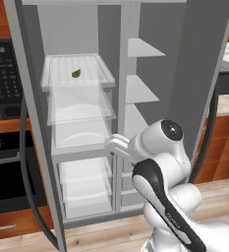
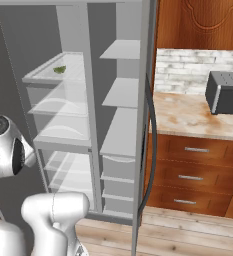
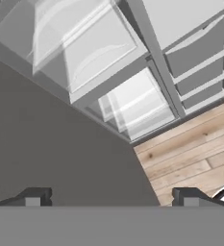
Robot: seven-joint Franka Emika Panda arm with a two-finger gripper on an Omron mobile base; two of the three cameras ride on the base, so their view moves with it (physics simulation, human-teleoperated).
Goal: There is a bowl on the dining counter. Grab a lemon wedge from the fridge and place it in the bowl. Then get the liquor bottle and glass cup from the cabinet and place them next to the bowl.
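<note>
The fridge (image 1: 130,29) stands open in front of me. A small greenish lemon wedge (image 1: 76,74) lies on its upper left clear shelf (image 1: 99,66), and shows from the other side as the same wedge (image 2: 59,69). My gripper (image 3: 111,199) is open wide with nothing between its fingertips (image 3: 34,197). It hangs low at the fridge's left side, well below the wedge, and looks across the clear lower drawers (image 3: 132,103) and a flat grey panel (image 3: 51,144). The bowl, liquor bottle and glass cup are out of view.
A black wall oven and microwave (image 1: 3,74) stand left of the fridge. The right fridge door (image 1: 199,74) swings out with its dark handle (image 2: 150,140). Beyond it, a toaster (image 2: 225,92) sits on a stone counter (image 2: 193,117) over wooden drawers (image 2: 190,160). The floor (image 3: 190,149) is wood.
</note>
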